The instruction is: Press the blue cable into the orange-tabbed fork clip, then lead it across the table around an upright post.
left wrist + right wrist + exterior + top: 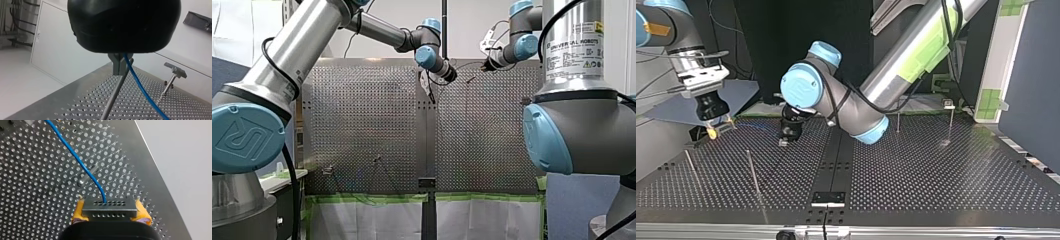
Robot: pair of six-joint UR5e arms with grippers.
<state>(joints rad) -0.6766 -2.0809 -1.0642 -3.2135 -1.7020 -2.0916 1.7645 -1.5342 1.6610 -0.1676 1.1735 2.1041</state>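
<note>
Front view: my left gripper [431, 91] and my right gripper [486, 65] hang over the table's [362, 125] far end; left wrist view: metal fingers [117, 66] pinch the blue cable [140, 86] beside an upright post [113, 96]; right wrist view: yellow pads [77, 213] sit on either side of a holed metal block it runs to.

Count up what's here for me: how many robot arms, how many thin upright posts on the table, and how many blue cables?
Arms: 2 (left arm, right arm)
Posts: 4
Cable: 1
Total: 7
</note>
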